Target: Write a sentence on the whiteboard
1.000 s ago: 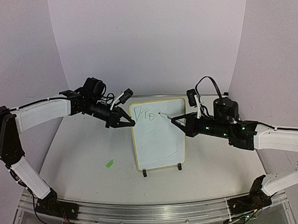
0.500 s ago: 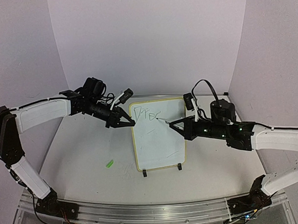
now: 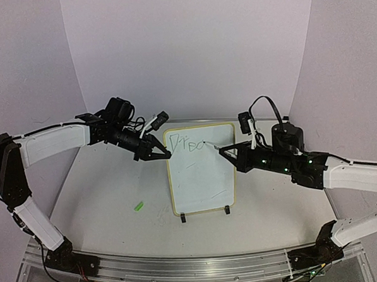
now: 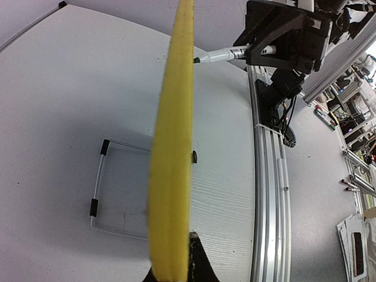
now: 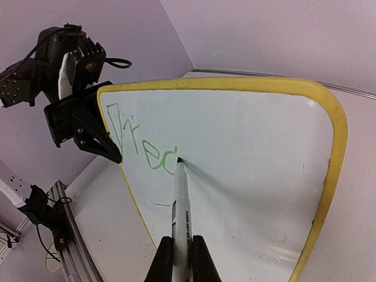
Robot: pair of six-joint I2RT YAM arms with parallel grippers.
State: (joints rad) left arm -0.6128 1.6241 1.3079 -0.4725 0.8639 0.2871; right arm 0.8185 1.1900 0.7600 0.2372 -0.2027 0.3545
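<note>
Green sentence on whiteboard; marker tip there

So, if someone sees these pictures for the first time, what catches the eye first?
The yellow-framed whiteboard stands upright in the middle of the table, with green letters begun at its top left. The right gripper holds a marker with its tip on the board, while the left gripper clamps the board's left edge.

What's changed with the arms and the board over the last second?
The right hand swept the marker toward the near edge and back, adding a green letter to the sentence. The left hand stays clamped on the left edge of the whiteboard, which has not shifted.
</note>
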